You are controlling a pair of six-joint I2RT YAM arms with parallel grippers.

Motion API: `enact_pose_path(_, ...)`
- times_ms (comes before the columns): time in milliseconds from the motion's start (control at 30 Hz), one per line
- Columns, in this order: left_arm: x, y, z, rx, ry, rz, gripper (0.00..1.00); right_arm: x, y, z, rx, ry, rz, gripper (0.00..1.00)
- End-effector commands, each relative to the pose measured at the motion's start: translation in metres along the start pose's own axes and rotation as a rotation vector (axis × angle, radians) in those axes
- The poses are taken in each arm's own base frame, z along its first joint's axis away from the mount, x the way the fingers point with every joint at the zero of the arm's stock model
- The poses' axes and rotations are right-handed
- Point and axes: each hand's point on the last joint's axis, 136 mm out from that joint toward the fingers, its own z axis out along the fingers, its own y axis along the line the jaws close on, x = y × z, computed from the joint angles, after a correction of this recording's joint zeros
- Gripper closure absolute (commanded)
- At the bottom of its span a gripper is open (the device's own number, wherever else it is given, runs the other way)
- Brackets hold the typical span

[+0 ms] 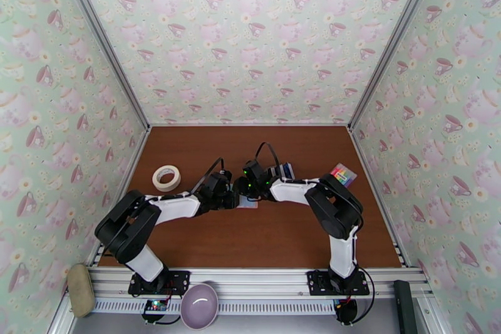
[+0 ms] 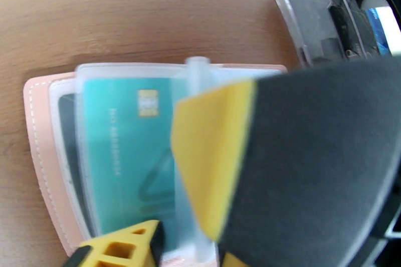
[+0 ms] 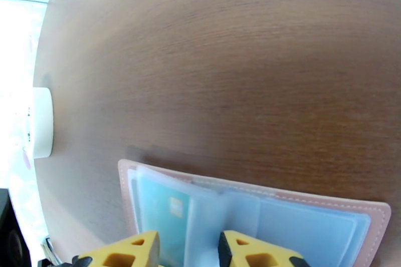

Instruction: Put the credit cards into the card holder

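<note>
The pale pink card holder (image 2: 40, 153) lies open on the table, and a teal credit card (image 2: 125, 153) sits inside one of its clear sleeves. My left gripper (image 2: 165, 210) hovers right over it, its jaws a narrow gap apart, and a clear sleeve page (image 2: 198, 77) stands on edge between them. Blur hides whether they pinch it. My right gripper (image 3: 189, 250) stands over the card holder (image 3: 321, 203) from the other side, fingers apart astride the sleeve pages. More credit cards (image 2: 326, 22) lie stacked behind. From above, both grippers (image 1: 230, 198) (image 1: 248, 189) meet at the table's middle.
A white tape roll (image 1: 166, 177) lies at the left and a small rainbow-striped rectangle (image 1: 343, 173) at the right. The stacked cards (image 1: 285, 170) sit just behind my right wrist. A lilac bowl (image 1: 199, 305) rests on the front rail.
</note>
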Motion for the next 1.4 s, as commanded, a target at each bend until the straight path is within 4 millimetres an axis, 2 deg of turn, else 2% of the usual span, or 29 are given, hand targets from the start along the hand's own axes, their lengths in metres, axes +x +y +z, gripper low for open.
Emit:
enact_pose_path(0,0.051,0.046,0.014,-0.169,0.16,-0.044,0.72,0.012,0.01,-0.013,-0.046,0.043,0.001,0.62)
enact_pose_path(233,0.054,0.048,0.014,-0.17,0.168,-0.049,0.76,-0.004,0.005,-0.042,-0.017,-0.021,-0.019,0.6)
enact_pose_path(500,0.05,0.043,0.013,-0.155,0.163,-0.05,0.76,0.0,-0.016,-0.042,0.056,-0.017,-0.034,0.59)
enact_pose_path(767,0.05,0.042,0.013,-0.153,0.171,-0.042,0.75,-0.002,-0.021,-0.055,0.078,-0.043,-0.047,0.59)
enact_pose_path(933,0.049,0.04,0.014,-0.147,0.171,-0.044,0.75,0.003,-0.025,-0.052,0.082,-0.022,-0.049,0.58)
enact_pose_path(1133,0.047,0.037,0.013,-0.141,0.17,-0.042,0.75,0.005,-0.019,-0.037,0.045,0.003,-0.029,0.59)
enact_pose_path(1367,0.045,0.037,0.013,-0.141,0.169,-0.041,0.75,0.002,-0.016,-0.032,0.037,0.001,-0.024,0.59)
